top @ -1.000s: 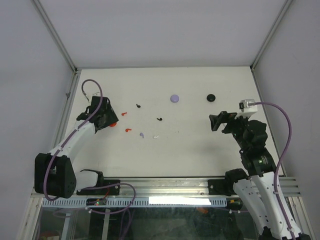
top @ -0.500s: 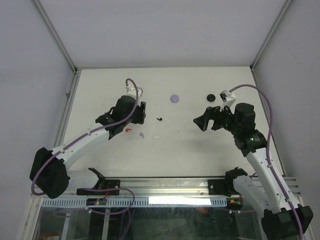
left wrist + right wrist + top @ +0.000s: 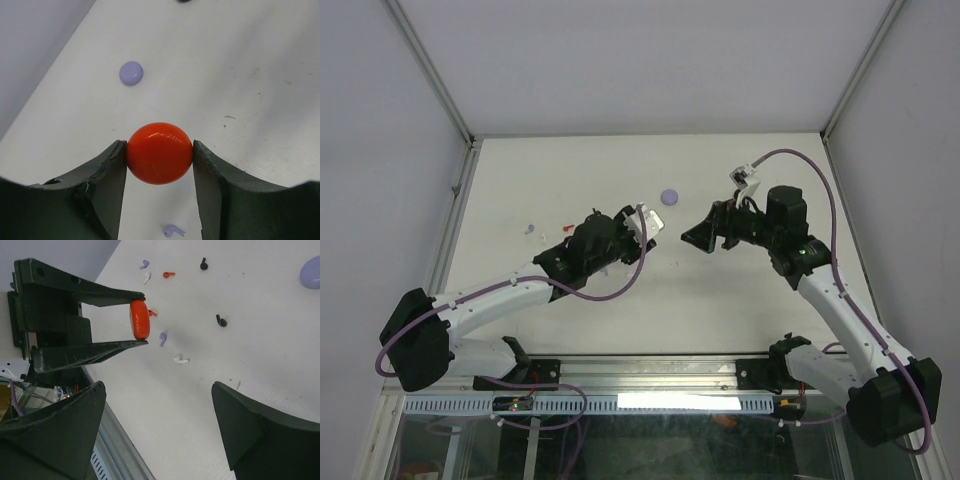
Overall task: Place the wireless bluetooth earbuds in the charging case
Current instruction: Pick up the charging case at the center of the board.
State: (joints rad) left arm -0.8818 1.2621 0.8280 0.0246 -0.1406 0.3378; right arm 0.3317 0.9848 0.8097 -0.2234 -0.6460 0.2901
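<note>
swung inward since earlier, left gripper (image 3: 159, 150) clamps a glossy red round case (image 3: 160, 156), right gripper (image 3: 159, 387) gapes open

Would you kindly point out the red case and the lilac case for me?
red case (image 3: 160, 153), left wrist view, centre of its glossy face.
lilac case (image 3: 131, 73), left wrist view, middle of its top.

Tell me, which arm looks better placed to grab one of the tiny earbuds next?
Right, probably. The left jaws are clamped on the red case. The right jaws stand open and empty, with the lilac earbud and white earbud on the table in their view.
</note>
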